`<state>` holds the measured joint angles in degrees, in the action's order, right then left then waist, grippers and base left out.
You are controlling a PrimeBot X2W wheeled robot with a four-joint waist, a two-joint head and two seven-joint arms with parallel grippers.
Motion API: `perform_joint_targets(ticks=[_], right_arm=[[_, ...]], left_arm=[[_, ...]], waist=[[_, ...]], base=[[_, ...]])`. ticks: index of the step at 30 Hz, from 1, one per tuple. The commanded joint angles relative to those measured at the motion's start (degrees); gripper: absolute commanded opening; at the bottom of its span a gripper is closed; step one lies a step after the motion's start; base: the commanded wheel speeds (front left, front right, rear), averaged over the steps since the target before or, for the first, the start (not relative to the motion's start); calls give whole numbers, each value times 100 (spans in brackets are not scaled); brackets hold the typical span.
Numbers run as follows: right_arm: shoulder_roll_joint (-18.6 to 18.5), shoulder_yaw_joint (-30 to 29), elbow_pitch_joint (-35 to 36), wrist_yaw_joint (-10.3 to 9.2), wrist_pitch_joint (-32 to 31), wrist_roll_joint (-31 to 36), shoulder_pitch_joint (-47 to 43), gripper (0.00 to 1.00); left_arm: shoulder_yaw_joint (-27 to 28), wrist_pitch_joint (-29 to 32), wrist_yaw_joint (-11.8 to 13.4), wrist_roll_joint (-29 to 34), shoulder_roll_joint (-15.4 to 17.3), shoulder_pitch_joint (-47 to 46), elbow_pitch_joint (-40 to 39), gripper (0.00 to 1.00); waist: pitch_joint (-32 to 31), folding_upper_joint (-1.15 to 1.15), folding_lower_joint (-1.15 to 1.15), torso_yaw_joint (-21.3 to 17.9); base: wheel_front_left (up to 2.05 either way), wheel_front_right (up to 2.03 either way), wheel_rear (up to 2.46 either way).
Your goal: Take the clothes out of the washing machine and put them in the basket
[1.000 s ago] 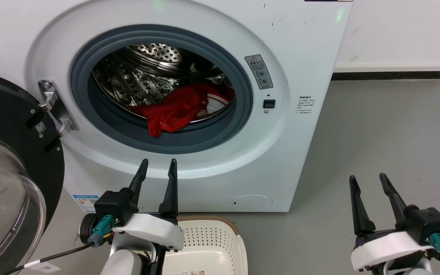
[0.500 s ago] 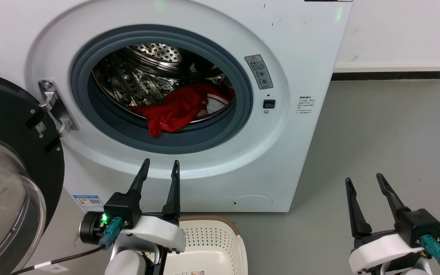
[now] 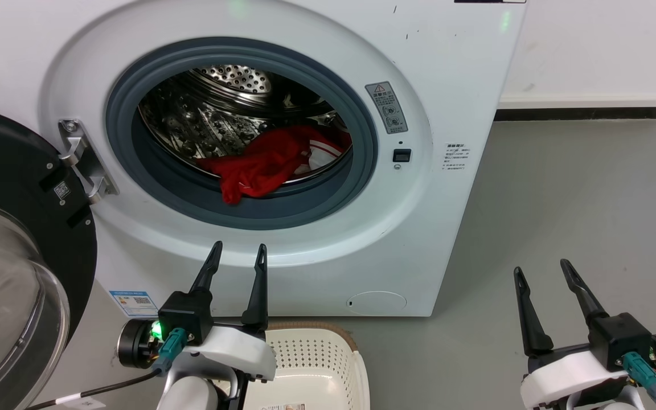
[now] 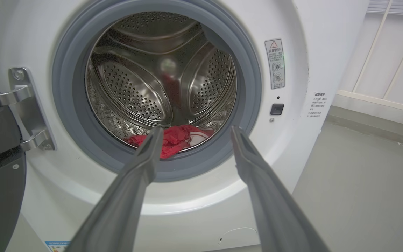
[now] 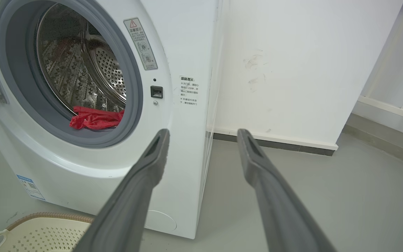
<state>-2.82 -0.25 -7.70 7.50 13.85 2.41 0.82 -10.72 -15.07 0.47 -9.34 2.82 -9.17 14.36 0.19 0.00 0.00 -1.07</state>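
Observation:
The white washing machine (image 3: 430, 51) stands with its porthole open, and its black-framed glass door (image 3: 3, 256) is swung out at the left. Red clothes (image 3: 265, 162), one with white parts, lie at the drum's front lip; the same red clothes (image 4: 175, 138) show in the left wrist view and as red clothes (image 5: 94, 119) in the right wrist view. The cream basket (image 3: 316, 364) sits on the floor below the porthole. My left gripper (image 3: 238, 253) is open and empty in front of the machine, below the porthole. My right gripper (image 3: 538, 270) is open and empty over the floor to the machine's right.
Grey floor (image 3: 578, 188) stretches right of the machine to a white wall with a dark skirting strip (image 3: 584, 111). The open door takes up the left side. A white railing (image 4: 390, 59) stands beyond the machine in the left wrist view.
Both grippers have shifted slightly: the left one a little right and down, the right one a little left. Both stay open. The clothes have not moved.

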Motion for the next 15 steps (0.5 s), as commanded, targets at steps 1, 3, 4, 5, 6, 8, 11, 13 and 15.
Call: perform_joint_targets(ticks=[1, 3, 4, 5, 6, 8, 11, 13, 15], right_arm=[[-11, -4, 22, -2, 0, -14, -54, 100], [-11, -5, 22, -2, -2, -30, -52, 100], [-11, -4, 20, -2, -1, -39, -51, 100], [-11, -2, 17, -2, 0, -47, -51, 100], [-11, 1, 14, -2, 1, -45, -50, 100], [-11, -13, 21, -2, 3, -56, -43, 100], [-11, -21, 43, -2, 7, -63, -21, 100], [-11, -26, 65, -2, 11, -73, 12, 100], [-11, -23, 91, -2, 12, -85, 52, 100]], left_arm=[[19, -16, 1, -13, 11, 35, 13, 100], [28, -16, 3, -16, 11, 33, 19, 100], [30, -16, 4, -18, 11, 33, 20, 100], [33, -16, 5, -18, 11, 34, 23, 100], [35, -16, 8, -16, 11, 35, 24, 100], [28, -16, 24, -9, 11, 12, 32, 100], [28, -16, 34, 5, 11, -50, 27, 100], [24, -16, 42, 17, 11, -109, 12, 100], [37, -16, 68, 7, 11, -182, 9, 100]], waist=[[4, 0, 0, 2], [9, 0, 0, 4], [10, 0, 0, 4], [11, 0, 0, 4], [14, 0, 0, 4], [37, 0, 0, 13], [80, 0, 0, 18], [127, 0, 0, 22], [193, 0, 0, 23]], base=[[0, 0, 0], [0, 0, 0], [0, 0, 0], [0, 0, 0], [0, 0, 0], [0, 0, 0], [0, 0, 0], [0, 0, 0], [0, 0, 0]])
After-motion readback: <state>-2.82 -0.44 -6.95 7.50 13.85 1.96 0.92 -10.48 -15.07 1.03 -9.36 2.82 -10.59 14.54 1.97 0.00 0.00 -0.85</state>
